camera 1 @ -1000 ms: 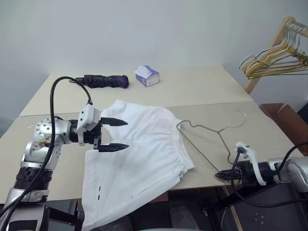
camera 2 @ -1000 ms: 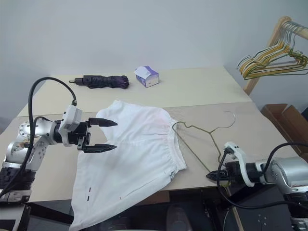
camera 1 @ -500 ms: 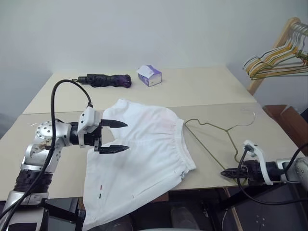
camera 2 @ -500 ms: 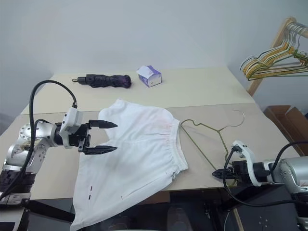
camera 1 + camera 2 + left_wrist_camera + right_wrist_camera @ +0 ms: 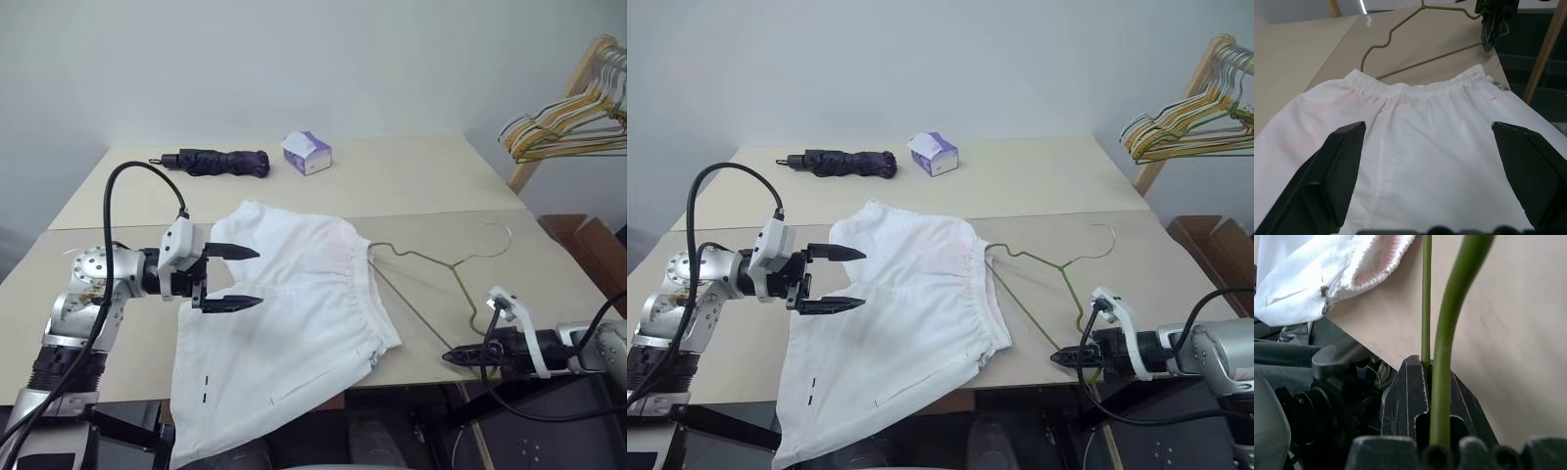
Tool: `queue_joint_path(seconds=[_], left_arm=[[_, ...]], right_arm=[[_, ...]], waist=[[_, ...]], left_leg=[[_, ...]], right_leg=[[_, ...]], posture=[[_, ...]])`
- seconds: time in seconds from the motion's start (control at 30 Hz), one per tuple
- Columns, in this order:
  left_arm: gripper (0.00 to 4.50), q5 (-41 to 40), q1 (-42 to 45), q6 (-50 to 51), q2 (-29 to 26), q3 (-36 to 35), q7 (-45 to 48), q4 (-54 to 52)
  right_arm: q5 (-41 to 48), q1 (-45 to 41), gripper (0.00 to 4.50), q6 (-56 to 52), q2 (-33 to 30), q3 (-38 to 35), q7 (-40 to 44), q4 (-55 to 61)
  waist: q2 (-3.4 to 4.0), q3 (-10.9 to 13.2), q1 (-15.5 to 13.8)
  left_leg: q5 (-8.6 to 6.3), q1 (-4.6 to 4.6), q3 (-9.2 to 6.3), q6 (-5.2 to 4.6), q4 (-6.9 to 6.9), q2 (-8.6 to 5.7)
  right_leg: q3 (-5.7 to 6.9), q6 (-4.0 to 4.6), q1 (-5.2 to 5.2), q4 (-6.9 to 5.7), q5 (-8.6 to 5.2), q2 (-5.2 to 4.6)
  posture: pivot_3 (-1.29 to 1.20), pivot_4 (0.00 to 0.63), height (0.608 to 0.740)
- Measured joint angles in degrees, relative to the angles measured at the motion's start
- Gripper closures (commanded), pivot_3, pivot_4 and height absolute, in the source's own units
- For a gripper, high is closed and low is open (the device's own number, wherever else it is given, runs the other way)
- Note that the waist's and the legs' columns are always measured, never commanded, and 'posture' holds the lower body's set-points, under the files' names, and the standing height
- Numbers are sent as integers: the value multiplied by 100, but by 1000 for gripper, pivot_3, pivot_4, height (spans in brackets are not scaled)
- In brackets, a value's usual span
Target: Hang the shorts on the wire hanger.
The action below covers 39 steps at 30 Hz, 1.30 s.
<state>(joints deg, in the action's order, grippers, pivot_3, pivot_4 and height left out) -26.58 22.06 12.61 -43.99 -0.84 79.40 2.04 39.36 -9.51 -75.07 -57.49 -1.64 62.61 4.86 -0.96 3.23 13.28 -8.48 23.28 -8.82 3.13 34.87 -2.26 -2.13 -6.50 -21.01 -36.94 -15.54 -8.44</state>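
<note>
The white shorts (image 5: 294, 304) lie spread on the table, one leg hanging over the front edge and the gathered waistband facing right. My left gripper (image 5: 257, 276) hovers open above their left part, fingers (image 5: 1337, 166) wide apart and holding nothing. The olive wire hanger (image 5: 431, 259) lies flat on the table to the right of the waistband, its near corner just under the edge of the cloth. At the table's front right edge my right gripper (image 5: 449, 357) is shut on the hanger's (image 5: 1449, 333) lower corner. The left wrist view shows the same gripper (image 5: 1491, 34) beyond the waistband.
A folded dark purple umbrella (image 5: 211, 163) and a small white-and-purple tissue box (image 5: 307, 153) sit at the back of the table (image 5: 431, 186). A wooden rack with several coloured hangers (image 5: 568, 117) stands at the right, with a cardboard box (image 5: 578, 245) below it.
The whole view has shifted a little. The hanger's hook end wobbled slightly with the right gripper. The left gripper has kept still above the shorts.
</note>
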Motion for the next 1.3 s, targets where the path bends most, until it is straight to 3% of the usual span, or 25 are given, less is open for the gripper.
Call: queue_joint_path(seconds=[0.17,0.43,0.8,1.07,1.3], left_arm=[[32,49,2,-22,-32,-2,0,14],[32,50,-122,-21,-79,-41,-50,-37],[32,53,-170,-20,-97,-45,-225,-126],[32,72,-94,-21,-121,-45,-235,-126],[32,78,-31,-21,-125,-45,-242,-129]], right_arm=[[-275,-679,4500,153,234,738,2,-621],[-605,-1433,4500,475,324,1163,215,-1545],[-962,-1993,4500,910,257,2140,1372,-1844],[-1666,-2821,4500,1109,906,2310,1171,-3168],[-1868,-3087,4500,1346,981,2334,1424,-3418]], waist=[[1,0,2],[2,0,-39],[3,0,-106],[4,0,-138],[5,-1,-142]], left_leg=[[1,0,0,-2,-1,1],[2,0,-1,-3,-2,0],[2,-1,-2,-3,0,-1],[3,-6,-5,-4,-2,-1],[3,-7,-10,-4,-2,-4]], right_leg=[[1,4,-2,-2,2,0],[1,3,-3,-4,2,1],[0,2,-4,-5,2,1],[0,3,-3,-12,3,4],[1,2,-2,-12,3,3]], posture=[[-206,0,740],[-180,0,740],[-159,0,740],[-145,0,740],[-142,0,740]])
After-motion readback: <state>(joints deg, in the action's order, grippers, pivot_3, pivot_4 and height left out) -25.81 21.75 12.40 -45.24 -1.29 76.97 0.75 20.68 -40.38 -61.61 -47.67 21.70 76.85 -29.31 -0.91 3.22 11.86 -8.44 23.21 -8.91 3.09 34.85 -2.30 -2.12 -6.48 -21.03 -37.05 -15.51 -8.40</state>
